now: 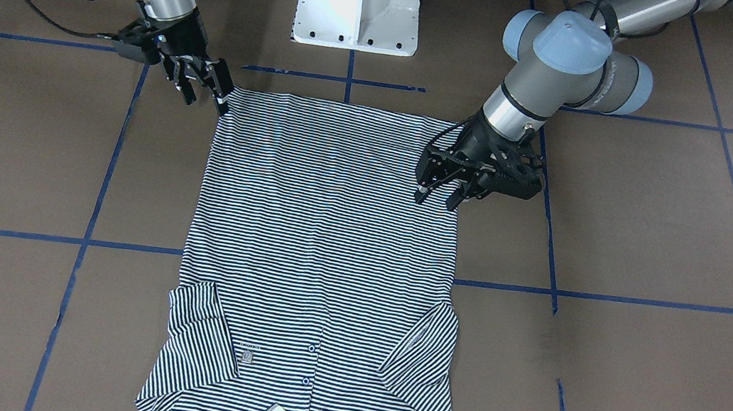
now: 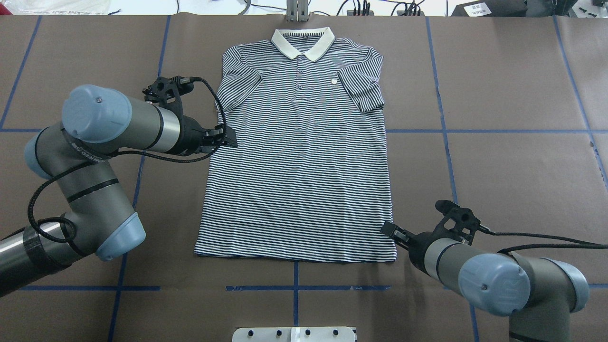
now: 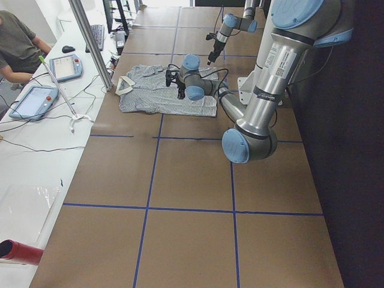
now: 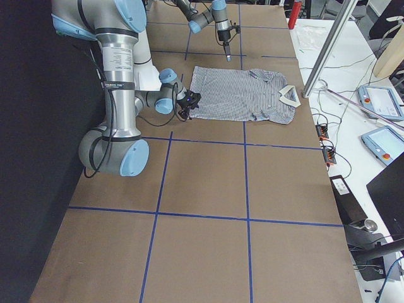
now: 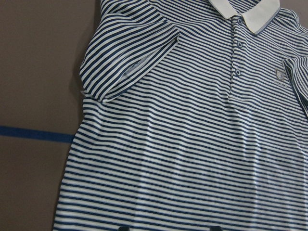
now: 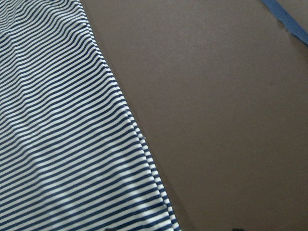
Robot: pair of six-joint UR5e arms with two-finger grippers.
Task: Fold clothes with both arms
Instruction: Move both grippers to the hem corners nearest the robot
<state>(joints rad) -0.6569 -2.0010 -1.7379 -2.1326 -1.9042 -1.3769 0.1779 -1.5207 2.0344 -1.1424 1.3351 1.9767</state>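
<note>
The striped polo shirt (image 1: 327, 229) lies flat and face up on the brown table, with its cream collar (image 2: 304, 40) at the far side and both sleeves folded in over the chest. My left gripper (image 1: 437, 200) is open and hovers at the shirt's left side edge, about mid-body (image 2: 229, 137). My right gripper (image 1: 206, 97) is open at the right corner of the bottom hem (image 2: 387, 229), one finger touching or just above the cloth. The left wrist view shows the shirt's buttons, logo and sleeve (image 5: 192, 144). The right wrist view shows the shirt's side edge (image 6: 57, 134).
The white pedestal base (image 1: 359, 0) stands just behind the hem. Blue tape lines (image 1: 612, 297) cross the brown table. A side bench with tablets (image 3: 36, 99), cables, a metal post (image 3: 90, 42) and a seated person (image 3: 18, 48) runs past the collar end.
</note>
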